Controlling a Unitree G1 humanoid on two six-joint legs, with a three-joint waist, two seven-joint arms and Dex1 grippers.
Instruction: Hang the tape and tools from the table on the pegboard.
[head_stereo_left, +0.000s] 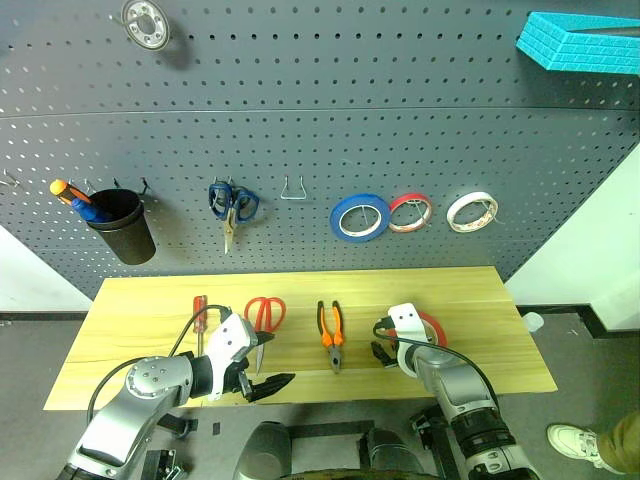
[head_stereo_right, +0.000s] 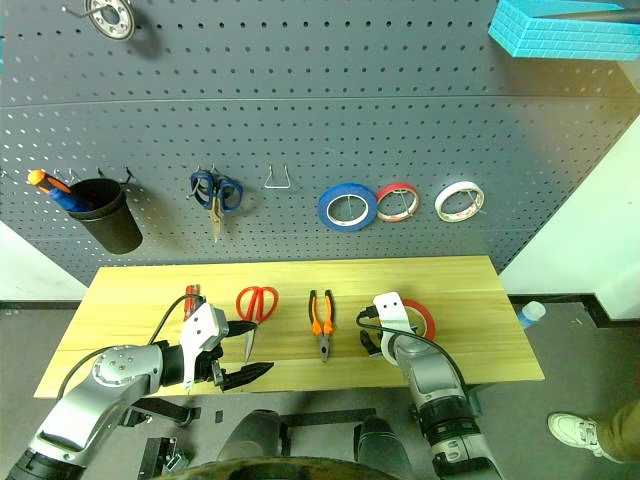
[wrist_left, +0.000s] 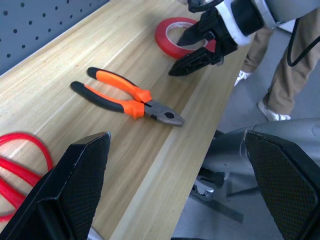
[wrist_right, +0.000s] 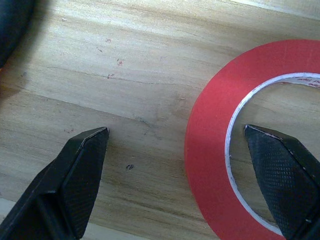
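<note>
The flat red roll of tape with a pale inner core is lying on the light yellow wooden table, in the lower right part of the head picture. The right gripper is standing over it with its jaws apart: one black finger is sitting inside the hole of the roll and the other finger is outside, over bare wood, so the red band is lying between them. I cannot tell if a finger is touching the roll.

The left gripper is hanging at the lower left of the frame, over the near edge of the table, and its jaws are also wide apart and holding nothing.

In the middle of the table the pliers with orange-and-black handles are lying flat. To the left of them the red-handled scissors are lying, and further left the small red-handled screwdriver.

The dark grey pegboard with rows of small holes is filling the upper part of the picture. A blue roll, a second red roll and a whitish roll are hanging on it in a row.
</note>
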